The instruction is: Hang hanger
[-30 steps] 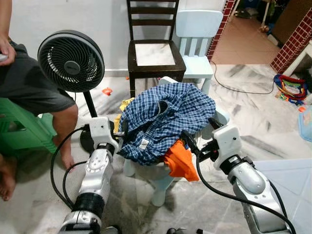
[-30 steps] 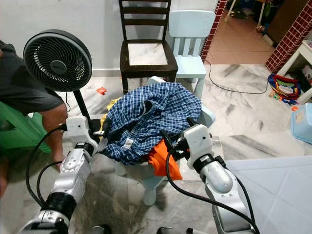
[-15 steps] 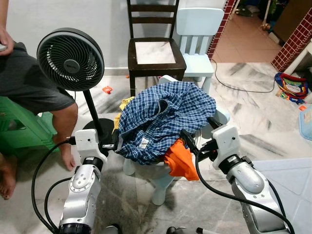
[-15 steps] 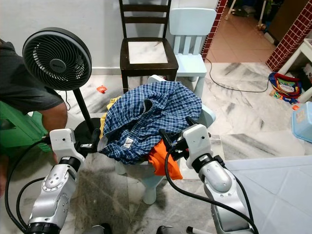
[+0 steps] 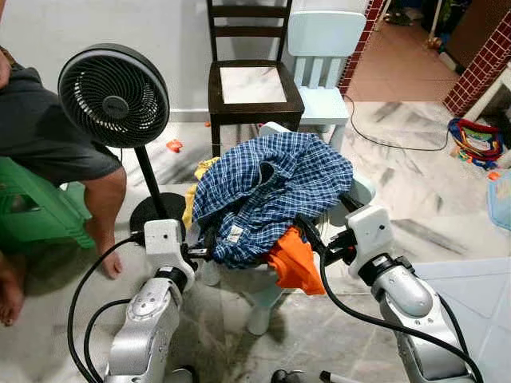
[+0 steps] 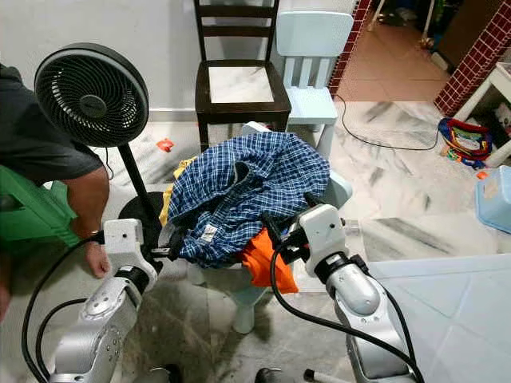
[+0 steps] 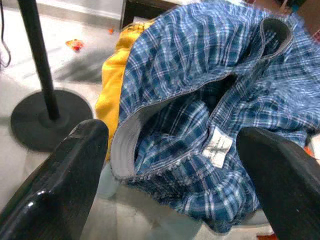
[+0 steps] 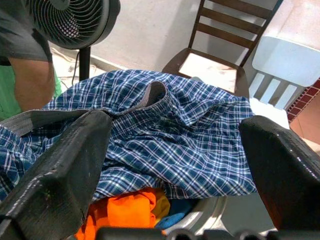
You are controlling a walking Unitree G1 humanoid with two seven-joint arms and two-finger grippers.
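At the frame's center you have a pale chair (image 5: 263, 307) heaped with clothes: a blue plaid shirt (image 5: 271, 195) on top, an orange garment (image 5: 294, 263) under its lower right edge, and a yellow cloth (image 7: 112, 92) mostly buried on its left. No hanger can be made out in the heap. Your left gripper (image 5: 209, 252) sits spread at the shirt's collar; your right gripper (image 5: 311, 233), also spread, is beside the orange garment.

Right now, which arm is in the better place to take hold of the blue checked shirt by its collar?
Probably the left. The left claw is open and points at the blue checked shirt, right beside its collar. The right claw, also open, sits by the orange cloth, under the shirt's far side.
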